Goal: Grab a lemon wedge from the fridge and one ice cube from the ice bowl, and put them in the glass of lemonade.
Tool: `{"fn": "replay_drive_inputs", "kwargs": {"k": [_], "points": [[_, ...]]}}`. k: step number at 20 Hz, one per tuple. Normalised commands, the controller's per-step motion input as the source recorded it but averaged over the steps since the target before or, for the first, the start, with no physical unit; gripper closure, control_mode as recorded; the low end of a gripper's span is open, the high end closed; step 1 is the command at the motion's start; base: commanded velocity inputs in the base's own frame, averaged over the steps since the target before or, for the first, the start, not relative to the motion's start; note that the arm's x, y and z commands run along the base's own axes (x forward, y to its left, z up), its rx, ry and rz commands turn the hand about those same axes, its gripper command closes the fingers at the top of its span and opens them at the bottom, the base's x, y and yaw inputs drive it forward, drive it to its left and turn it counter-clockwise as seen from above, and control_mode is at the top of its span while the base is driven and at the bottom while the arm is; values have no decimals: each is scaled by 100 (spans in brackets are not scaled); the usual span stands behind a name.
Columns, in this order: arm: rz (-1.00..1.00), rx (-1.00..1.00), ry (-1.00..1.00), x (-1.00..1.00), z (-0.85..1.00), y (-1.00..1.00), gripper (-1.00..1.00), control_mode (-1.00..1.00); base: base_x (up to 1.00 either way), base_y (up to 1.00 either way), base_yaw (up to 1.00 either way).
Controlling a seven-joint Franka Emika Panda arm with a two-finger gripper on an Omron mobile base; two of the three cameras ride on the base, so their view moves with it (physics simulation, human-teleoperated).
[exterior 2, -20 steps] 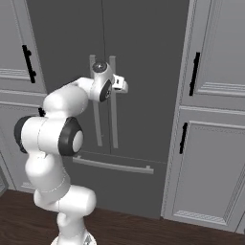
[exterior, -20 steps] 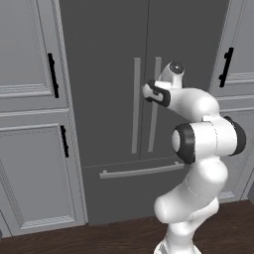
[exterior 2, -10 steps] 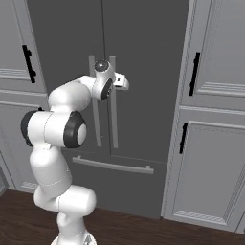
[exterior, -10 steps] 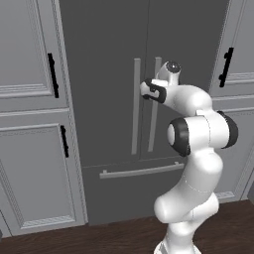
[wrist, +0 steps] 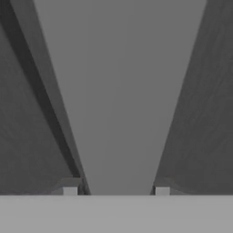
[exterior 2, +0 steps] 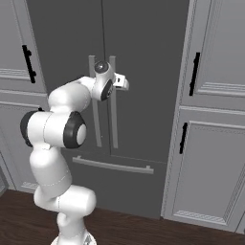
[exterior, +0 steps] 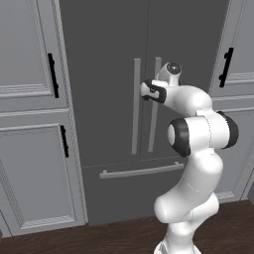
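Note:
The dark grey fridge (exterior: 104, 74) (exterior 2: 143, 57) stands in front of me with both doors closed. My gripper (exterior: 147, 89) (exterior 2: 120, 82) is at the upper part of the right door's long light-grey bar handle (exterior: 153, 134) (exterior 2: 114, 124). In the hand view the handle (wrist: 118, 91) runs straight up between my two fingertips (wrist: 69, 190), which press against its two sides, so the gripper (wrist: 116, 190) is shut on it. The lemon wedge, the ice bowl and the glass of lemonade are out of view.
Light grey panelled cabinets with black handles flank the fridge on the left (exterior: 30, 149) and right (exterior 2: 210, 143). A horizontal bar handle (exterior: 141, 170) crosses the fridge's lower drawer. Dark wood floor (exterior 2: 143, 229) lies below.
The hand has moved a little forward onto the right door's handle, and the jaws have narrowed from wide open to a grip on the bar.

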Motion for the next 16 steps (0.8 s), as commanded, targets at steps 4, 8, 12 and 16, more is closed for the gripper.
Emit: {"fn": "replay_drive_inputs", "kwargs": {"k": [4,8,12,16], "points": [[0,0,0,20,0,0,100,-100,0,0,0],[-2,0,-4,6,0,-21,100,-100,0,0,0],[-13,4,-8,-24,2,-89,100,-100,0,0,0],[-16,12,-2,-41,9,-100,100,-100,0,0,0]]}}
